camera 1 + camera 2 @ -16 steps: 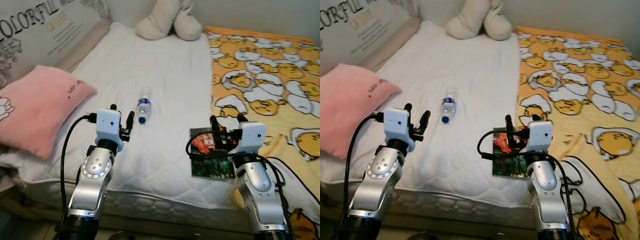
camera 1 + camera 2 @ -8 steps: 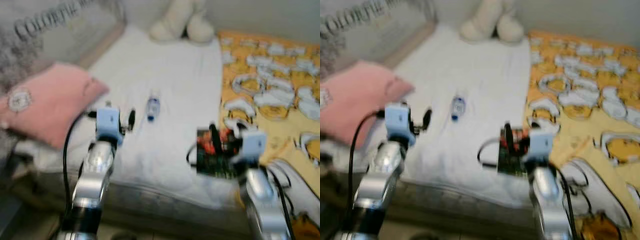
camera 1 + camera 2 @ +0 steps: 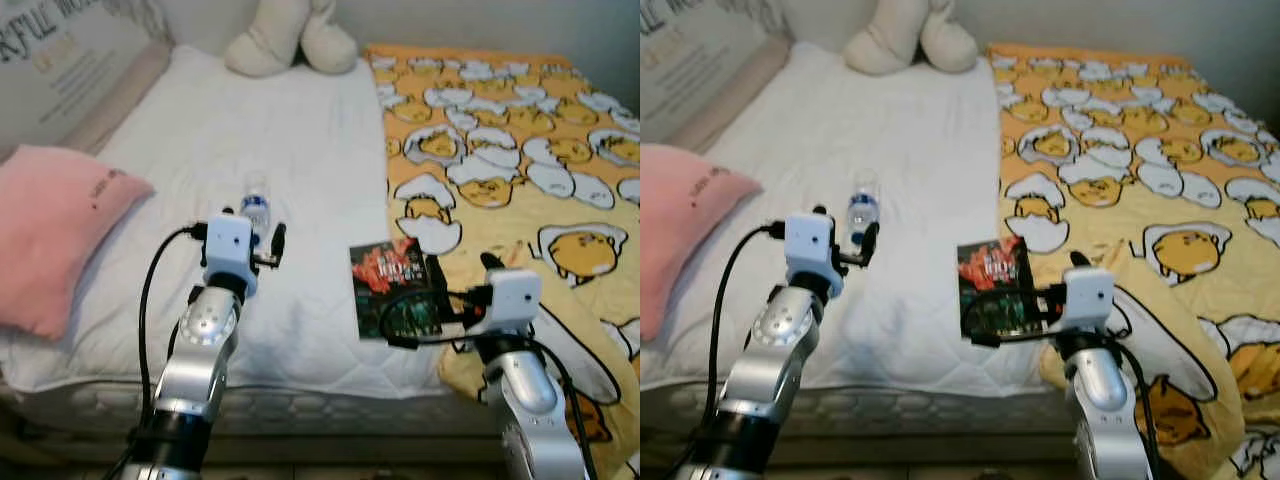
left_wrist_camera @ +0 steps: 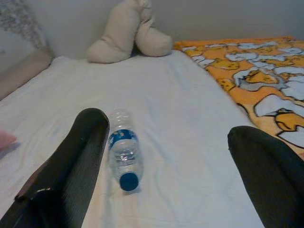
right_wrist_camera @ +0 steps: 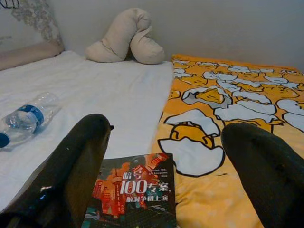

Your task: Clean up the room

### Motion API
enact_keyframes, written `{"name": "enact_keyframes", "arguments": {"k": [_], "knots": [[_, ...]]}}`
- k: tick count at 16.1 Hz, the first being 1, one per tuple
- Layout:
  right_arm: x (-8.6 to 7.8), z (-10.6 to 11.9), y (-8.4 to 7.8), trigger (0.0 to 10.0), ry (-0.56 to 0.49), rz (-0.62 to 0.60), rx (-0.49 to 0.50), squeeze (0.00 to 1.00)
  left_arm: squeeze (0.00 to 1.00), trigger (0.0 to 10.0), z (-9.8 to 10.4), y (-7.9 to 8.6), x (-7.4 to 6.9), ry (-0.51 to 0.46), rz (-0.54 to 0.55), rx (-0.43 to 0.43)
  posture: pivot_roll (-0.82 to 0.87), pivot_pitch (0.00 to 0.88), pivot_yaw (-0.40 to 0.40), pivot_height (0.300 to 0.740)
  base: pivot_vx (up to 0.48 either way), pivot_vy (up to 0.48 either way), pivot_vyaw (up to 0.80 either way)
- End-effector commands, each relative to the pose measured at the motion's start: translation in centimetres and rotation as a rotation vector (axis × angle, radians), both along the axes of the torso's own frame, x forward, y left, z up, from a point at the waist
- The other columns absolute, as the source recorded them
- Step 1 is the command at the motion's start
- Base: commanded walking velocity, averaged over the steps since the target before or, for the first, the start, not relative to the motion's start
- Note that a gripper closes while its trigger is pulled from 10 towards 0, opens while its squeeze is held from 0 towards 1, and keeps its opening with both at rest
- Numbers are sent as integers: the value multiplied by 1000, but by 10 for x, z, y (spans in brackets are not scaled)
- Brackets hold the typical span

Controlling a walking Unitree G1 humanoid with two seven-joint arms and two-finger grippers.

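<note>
Facing wide white-sheeted bed. Dark glossy paperback book lying just beyond right gripper, fingers spread. Clear plastic water bottle just ahead of left gripper, also spread. Best straddling bottle squarely across its middle.

The bed carries a pillow, bottle, book and blanket.

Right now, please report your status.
Both grippers open, empty. Left gripper facing water bottle; right gripper over book. Nothing blocking.
</note>
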State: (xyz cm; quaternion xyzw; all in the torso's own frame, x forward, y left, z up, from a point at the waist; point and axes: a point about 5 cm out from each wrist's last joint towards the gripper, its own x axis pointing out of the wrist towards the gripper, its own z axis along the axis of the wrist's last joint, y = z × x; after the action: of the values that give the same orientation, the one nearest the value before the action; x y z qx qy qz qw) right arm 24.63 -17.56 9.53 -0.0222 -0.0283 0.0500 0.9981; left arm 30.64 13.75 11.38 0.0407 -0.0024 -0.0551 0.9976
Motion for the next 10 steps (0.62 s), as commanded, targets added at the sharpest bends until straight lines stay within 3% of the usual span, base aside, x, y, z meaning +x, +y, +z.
{"name": "enact_keyframes", "arguments": {"k": [1, 4, 5, 10], "knots": [[0, 5, 1, 10000, -18, 7, -10, 0, 0, 10000, 3, 5, 3, -5, 34, 6, -88, 0, 10, 740, 0, 0, 0], [0, 5, 1, 10000, -12, 23, -20, 0, 0, 10000, 2, 8, 0, -14, 38, 26, -82, 0, 6, 740, 0, 0, 0], [2, 5, 1, 10000, -11, 25, -21, 0, 0, 10000, 4, 7, -1, -22, 28, -8, -80, 0, 4, 740, 0, 0, 0], [8, 13, 1, 10000, -48, 26, -16, 0, 0, 10000, 25, -2, 2, -116, -12, -49, -68, 0, -5, 740, 352, 325, 0]]}}
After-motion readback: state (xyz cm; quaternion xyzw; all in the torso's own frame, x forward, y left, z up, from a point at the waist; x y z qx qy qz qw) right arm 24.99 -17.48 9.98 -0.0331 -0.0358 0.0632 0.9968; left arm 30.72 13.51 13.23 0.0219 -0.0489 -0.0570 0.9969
